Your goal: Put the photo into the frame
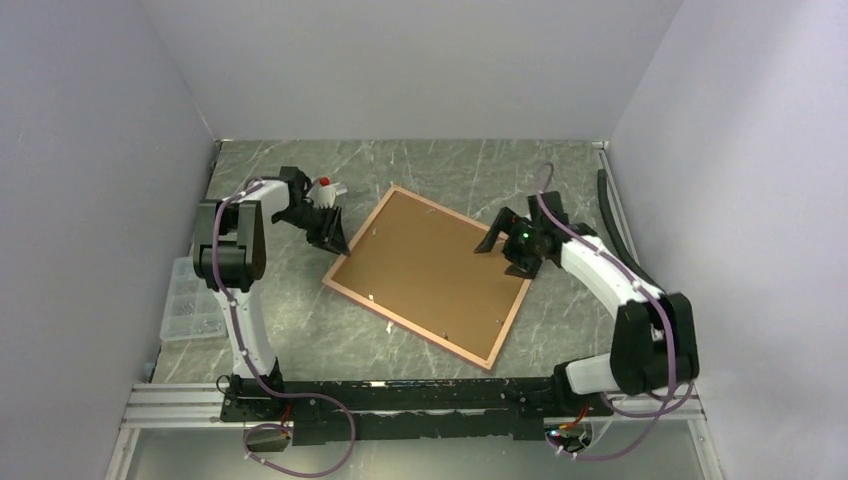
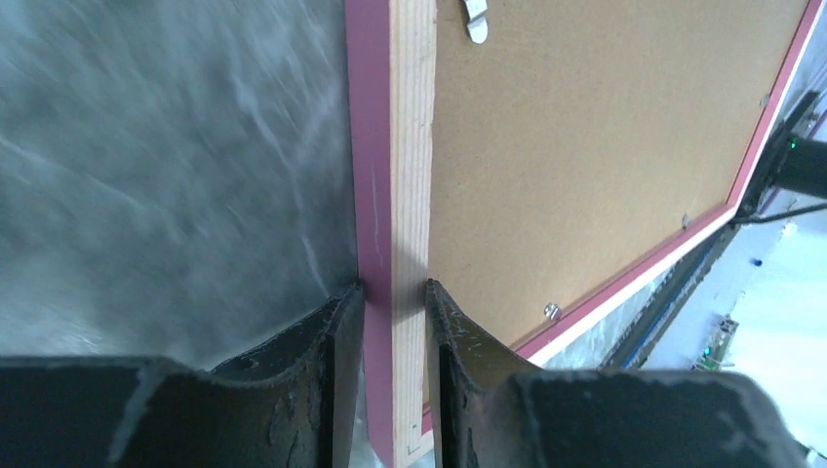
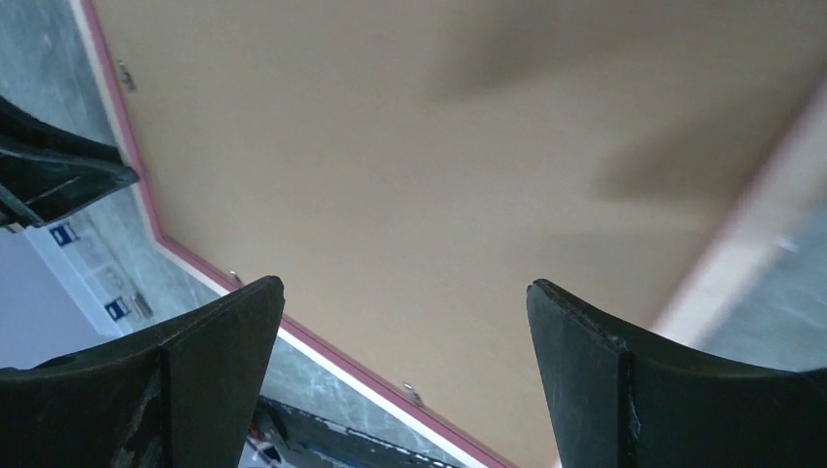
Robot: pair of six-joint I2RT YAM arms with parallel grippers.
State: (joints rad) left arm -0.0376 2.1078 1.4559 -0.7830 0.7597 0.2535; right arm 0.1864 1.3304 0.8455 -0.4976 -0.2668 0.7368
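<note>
Frame [image 2: 410,146]: one, rear up, left gripper [image 2: 395,297] seemingly pinching its edge.

Frame [image 2: 410,146] lies rear up, its front hidden against the bench [image 1: 300,325]. Left wrist view: bench smeared with blur; the frame's rail runs off the top and bottom edges; the finger bases of the left claw [image 2: 392,290] are cut off below. Right wrist view: the frame's right rail is blurred to a pale streak, and the board [image 3: 439,175] is cut off at the top. Top view: box [image 1: 190,305] contents too small to tell; red-and-white object [image 1: 323,186] by the left arm is partly hidden, kind unclear.
</note>
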